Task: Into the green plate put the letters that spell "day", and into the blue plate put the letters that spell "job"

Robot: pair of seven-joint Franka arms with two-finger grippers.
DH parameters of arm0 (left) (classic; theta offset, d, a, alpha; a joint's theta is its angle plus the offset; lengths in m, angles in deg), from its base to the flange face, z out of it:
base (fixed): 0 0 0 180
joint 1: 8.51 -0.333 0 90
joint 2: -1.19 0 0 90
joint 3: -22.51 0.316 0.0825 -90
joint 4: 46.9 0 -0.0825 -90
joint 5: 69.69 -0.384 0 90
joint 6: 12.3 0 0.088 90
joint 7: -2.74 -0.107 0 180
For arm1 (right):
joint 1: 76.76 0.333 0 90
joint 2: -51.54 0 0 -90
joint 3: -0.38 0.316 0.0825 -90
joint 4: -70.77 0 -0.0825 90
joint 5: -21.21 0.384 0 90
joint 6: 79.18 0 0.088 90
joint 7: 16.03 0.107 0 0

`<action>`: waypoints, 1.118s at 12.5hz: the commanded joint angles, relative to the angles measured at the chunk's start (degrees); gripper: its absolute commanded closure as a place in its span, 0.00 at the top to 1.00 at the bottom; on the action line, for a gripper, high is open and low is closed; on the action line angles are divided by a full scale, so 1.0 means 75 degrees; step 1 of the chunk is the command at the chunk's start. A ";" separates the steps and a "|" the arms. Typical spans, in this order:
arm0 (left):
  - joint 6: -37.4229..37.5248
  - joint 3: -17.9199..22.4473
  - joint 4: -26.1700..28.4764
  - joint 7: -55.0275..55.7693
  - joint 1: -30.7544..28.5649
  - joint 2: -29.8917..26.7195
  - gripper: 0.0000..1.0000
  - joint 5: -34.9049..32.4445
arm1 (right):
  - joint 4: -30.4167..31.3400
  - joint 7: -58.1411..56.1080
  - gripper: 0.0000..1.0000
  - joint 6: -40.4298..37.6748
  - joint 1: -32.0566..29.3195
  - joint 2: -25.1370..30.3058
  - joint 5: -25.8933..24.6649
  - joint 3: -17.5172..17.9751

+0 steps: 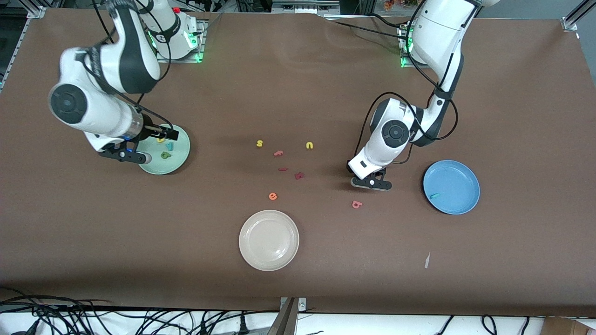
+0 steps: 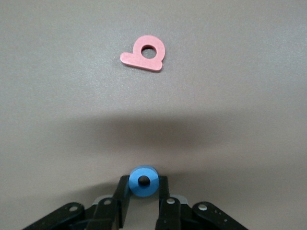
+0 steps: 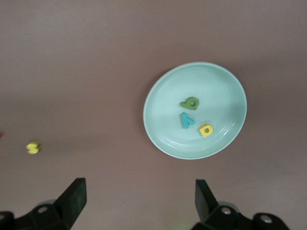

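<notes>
The green plate (image 1: 176, 163) lies at the right arm's end of the table. In it are the dark green "d" (image 3: 190, 103), the cyan "y" (image 3: 186, 120) and the yellow "a" (image 3: 206, 130). My right gripper (image 3: 139, 196) hangs open over the table beside that plate (image 3: 158, 136), with nothing in it. My left gripper (image 2: 144, 184) is low over the table, shut on the blue "o" (image 2: 143, 181). The salmon "b" (image 1: 356, 204) lies just clear of it. The blue plate (image 1: 458, 181) toward the left arm's end holds the cyan "j" (image 1: 434, 196).
A cream-white plate (image 1: 268, 240) sits near the front camera. Mid-table lie a yellow "s" (image 1: 260, 143), a yellow "u" (image 1: 309, 145), a salmon "f" (image 1: 278, 152), two dark red pieces (image 1: 299, 176) and an orange "e" (image 1: 273, 196).
</notes>
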 commanded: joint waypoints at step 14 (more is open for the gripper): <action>0.1104 0.0291 0.0882 -0.3681 -0.2447 -0.1759 0.25 -0.0266 | -0.2516 -0.1187 1.00 -0.2646 -0.5563 0.1159 -0.1275 0.4493</action>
